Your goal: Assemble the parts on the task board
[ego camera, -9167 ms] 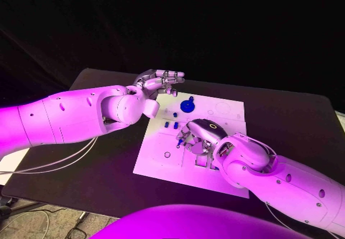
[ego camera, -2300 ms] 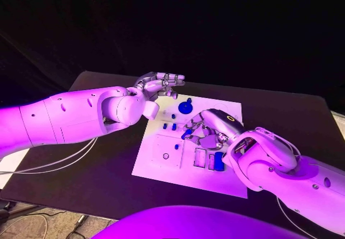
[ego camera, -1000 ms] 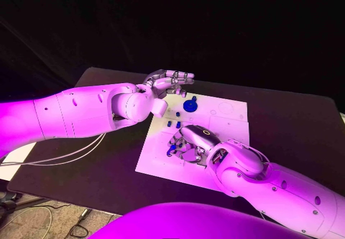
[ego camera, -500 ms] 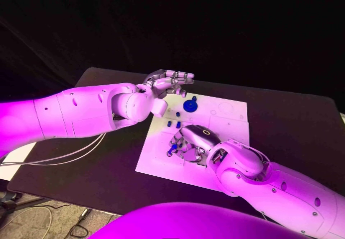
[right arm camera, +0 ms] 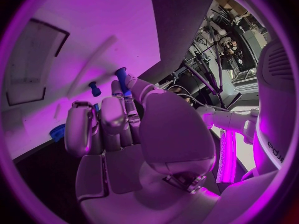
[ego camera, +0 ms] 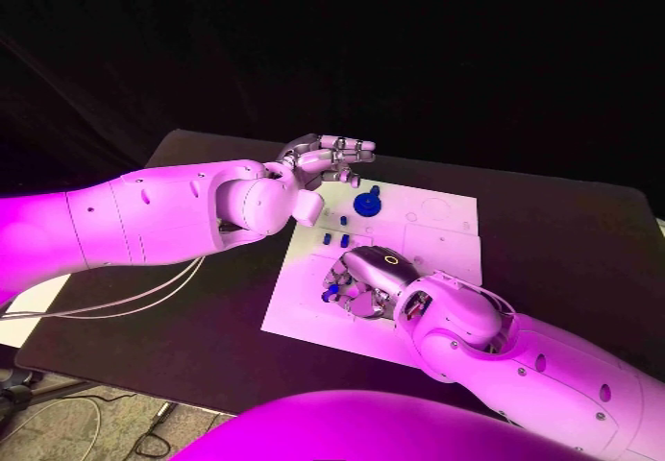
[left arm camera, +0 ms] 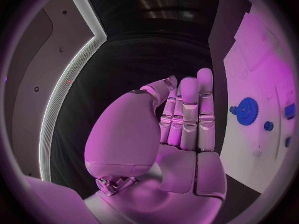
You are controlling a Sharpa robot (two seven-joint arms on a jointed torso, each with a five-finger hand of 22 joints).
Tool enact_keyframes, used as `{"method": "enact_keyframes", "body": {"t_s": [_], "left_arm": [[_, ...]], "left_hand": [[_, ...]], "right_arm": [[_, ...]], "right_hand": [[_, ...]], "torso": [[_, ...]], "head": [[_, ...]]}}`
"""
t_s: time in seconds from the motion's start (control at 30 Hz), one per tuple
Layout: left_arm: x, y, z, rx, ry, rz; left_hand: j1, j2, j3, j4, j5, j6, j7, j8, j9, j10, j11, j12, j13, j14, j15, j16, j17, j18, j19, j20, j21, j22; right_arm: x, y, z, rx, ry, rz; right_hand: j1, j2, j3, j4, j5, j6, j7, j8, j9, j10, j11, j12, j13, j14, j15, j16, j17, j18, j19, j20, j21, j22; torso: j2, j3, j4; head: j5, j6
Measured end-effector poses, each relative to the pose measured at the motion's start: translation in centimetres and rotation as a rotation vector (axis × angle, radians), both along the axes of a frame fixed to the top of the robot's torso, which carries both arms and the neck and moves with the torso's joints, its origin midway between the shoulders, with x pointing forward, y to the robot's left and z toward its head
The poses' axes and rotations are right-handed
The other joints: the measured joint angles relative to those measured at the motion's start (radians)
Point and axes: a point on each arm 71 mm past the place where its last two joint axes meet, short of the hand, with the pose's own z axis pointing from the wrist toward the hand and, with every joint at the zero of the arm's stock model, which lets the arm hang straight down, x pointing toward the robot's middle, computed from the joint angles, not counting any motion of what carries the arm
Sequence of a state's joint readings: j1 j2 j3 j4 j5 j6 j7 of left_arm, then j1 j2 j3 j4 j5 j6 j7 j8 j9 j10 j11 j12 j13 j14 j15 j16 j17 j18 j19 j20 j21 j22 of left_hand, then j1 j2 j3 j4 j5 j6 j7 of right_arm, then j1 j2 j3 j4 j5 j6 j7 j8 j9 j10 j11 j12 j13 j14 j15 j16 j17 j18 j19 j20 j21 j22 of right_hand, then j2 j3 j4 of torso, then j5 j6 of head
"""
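The white task board (ego camera: 432,227) lies mid-table. My right hand (ego camera: 369,280) is low over its near-left part, fingers curled down, pinching a small blue peg (ego camera: 330,290) at their tips. In the right wrist view that blue peg (right arm camera: 121,74) stands up just past the fingertips (right arm camera: 116,88), with a second peg (right arm camera: 94,88) beside it. A blue gear (ego camera: 366,204) sits on the far part of the board, and three small blue pegs (ego camera: 330,240) stand nearer. My left hand (ego camera: 329,154) hovers off the board's far-left corner, fingers straight and empty; the gear (left arm camera: 247,110) lies beside it.
The black table (ego camera: 561,240) reaches out around the board on all sides. A rectangular recess (right arm camera: 31,59) in the board lies beneath the right hand. My left forearm (ego camera: 166,216) hangs over the table's left side.
Since 2.3 s ago my right hand has come nearer and lower over the board's near-left part with the peg; over the last second it has barely moved. The left hand stays in place.
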State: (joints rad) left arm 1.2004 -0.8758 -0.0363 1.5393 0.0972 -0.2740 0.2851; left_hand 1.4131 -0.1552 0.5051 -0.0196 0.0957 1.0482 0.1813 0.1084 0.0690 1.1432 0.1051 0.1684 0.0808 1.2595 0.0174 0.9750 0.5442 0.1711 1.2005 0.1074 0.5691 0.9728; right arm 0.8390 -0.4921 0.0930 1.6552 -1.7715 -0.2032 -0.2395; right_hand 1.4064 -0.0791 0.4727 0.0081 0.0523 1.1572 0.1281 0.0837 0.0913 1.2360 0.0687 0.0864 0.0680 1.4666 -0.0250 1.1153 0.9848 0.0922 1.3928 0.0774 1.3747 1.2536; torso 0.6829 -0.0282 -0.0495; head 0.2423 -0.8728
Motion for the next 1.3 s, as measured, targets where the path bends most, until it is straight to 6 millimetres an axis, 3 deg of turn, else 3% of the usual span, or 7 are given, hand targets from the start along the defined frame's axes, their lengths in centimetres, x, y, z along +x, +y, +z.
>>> {"method": "enact_keyframes", "body": {"t_s": [0.23,0.4,0.57,0.67,0.9,1.03,1.3], "left_arm": [[0.0,0.0,0.0,0.000,0.000,0.000],[0.0,0.0,0.0,0.000,0.000,0.000],[0.0,0.0,0.0,0.000,0.000,-0.001],[0.0,0.0,0.0,0.000,0.000,-0.001],[0.0,0.0,0.0,0.000,0.001,-0.001],[0.0,0.0,0.0,0.000,0.001,0.000],[0.0,0.1,0.0,0.001,0.001,0.001]], "left_hand": [[0.000,0.000,0.000,0.000,0.000,0.000,0.000,0.000,0.000,0.000,0.000,0.000,0.000,-0.003,-0.003,0.000,0.000,0.000,0.000,0.000,0.000,0.000],[0.000,0.000,0.000,0.000,0.000,0.000,0.000,0.000,0.000,0.000,0.000,0.000,0.000,-0.003,-0.003,0.000,0.000,0.000,0.000,0.000,0.000,0.000],[0.000,0.000,0.000,0.000,0.000,0.000,0.000,0.000,0.000,0.000,0.000,0.000,0.000,-0.003,-0.003,0.000,0.000,0.000,0.000,0.000,0.000,0.000],[0.000,0.000,0.000,0.000,0.000,0.000,0.000,0.000,0.000,0.000,0.000,0.000,0.000,-0.003,-0.003,0.000,0.000,0.000,0.000,0.000,0.000,0.000],[0.000,0.000,0.000,0.000,0.000,0.000,0.000,0.000,0.000,0.000,0.000,0.000,0.000,-0.003,-0.003,0.000,0.000,0.000,0.000,0.000,0.000,0.000],[0.000,0.000,0.000,0.000,0.000,0.000,0.000,0.000,0.000,0.000,0.000,0.000,0.000,-0.003,-0.003,0.000,0.000,0.000,0.000,0.000,0.000,0.000],[0.000,0.000,0.000,0.000,0.000,0.000,0.000,0.000,0.000,0.000,0.000,0.000,0.000,-0.003,-0.003,0.000,0.000,0.000,0.000,0.000,0.000,0.000]], "right_arm": [[-0.1,0.0,0.0,-0.005,-0.004,0.002],[-0.1,0.2,0.0,-0.008,-0.009,0.004],[-0.3,0.4,-0.3,-0.015,-0.008,0.008],[-0.3,0.5,-0.2,-0.011,-0.011,0.007],[-0.5,0.4,0.2,0.012,-0.022,0.005],[-0.9,-0.3,0.7,0.035,-0.032,0.000],[0.0,-4.6,3.3,0.107,-0.088,-0.083]], "right_hand": [[0.001,0.001,-0.001,-0.001,0.000,-0.001,0.002,0.000,0.001,0.000,0.000,-0.002,0.000,0.000,0.000,0.000,-0.002,0.000,-0.002,0.002,0.000,-0.002],[0.001,0.001,0.006,-0.008,0.012,-0.054,0.026,-0.021,-0.012,-0.060,0.018,-0.022,0.004,-0.002,0.020,-0.033,-0.042,0.000,-0.024,0.023,-0.027,-0.041],[-0.062,-0.061,-0.044,0.000,0.022,-0.165,0.028,-0.019,-0.027,-0.184,0.033,-0.023,-0.006,-0.003,0.033,-0.052,-0.073,0.000,-0.053,0.038,-0.062,-0.088],[-0.072,-0.072,-0.086,0.000,0.022,-0.211,0.018,-0.019,-0.027,-0.232,0.041,-0.022,-0.005,-0.007,0.036,-0.058,-0.080,0.000,-0.057,0.039,-0.066,-0.099],[-0.072,-0.072,-0.132,-0.005,0.021,-0.224,0.014,-0.019,-0.025,-0.249,0.045,0.003,-0.001,-0.004,0.040,-0.058,-0.083,0.000,-0.057,0.039,-0.070,-0.101],[-0.067,-0.067,-0.149,-0.008,0.041,-0.213,0.023,-0.019,-0.023,-0.243,0.040,0.019,-0.001,-0.004,0.040,-0.059,-0.087,0.000,-0.057,0.039,-0.070,-0.100],[-0.054,-0.049,-0.162,-0.016,0.101,-0.171,0.023,-0.018,-0.021,-0.169,0.026,0.074,0.003,-0.008,0.035,-0.075,-0.111,0.000,-0.059,0.037,-0.076,-0.106]], "torso": [[0.000,0.0003,-0.0005],[0.000,0.0003,-0.0010],[0.000,-0.0001,-0.0010],[0.000,-0.0002,-0.0009],[0.000,0.0003,0.0001],[0.000,0.0014,-0.0004],[-0.005,0.0023,-0.0082]], "head": [[0.001,0.000],[0.000,0.000],[0.000,0.000],[0.000,0.000],[-0.002,0.000],[-0.005,0.000],[-0.026,0.006]]}}
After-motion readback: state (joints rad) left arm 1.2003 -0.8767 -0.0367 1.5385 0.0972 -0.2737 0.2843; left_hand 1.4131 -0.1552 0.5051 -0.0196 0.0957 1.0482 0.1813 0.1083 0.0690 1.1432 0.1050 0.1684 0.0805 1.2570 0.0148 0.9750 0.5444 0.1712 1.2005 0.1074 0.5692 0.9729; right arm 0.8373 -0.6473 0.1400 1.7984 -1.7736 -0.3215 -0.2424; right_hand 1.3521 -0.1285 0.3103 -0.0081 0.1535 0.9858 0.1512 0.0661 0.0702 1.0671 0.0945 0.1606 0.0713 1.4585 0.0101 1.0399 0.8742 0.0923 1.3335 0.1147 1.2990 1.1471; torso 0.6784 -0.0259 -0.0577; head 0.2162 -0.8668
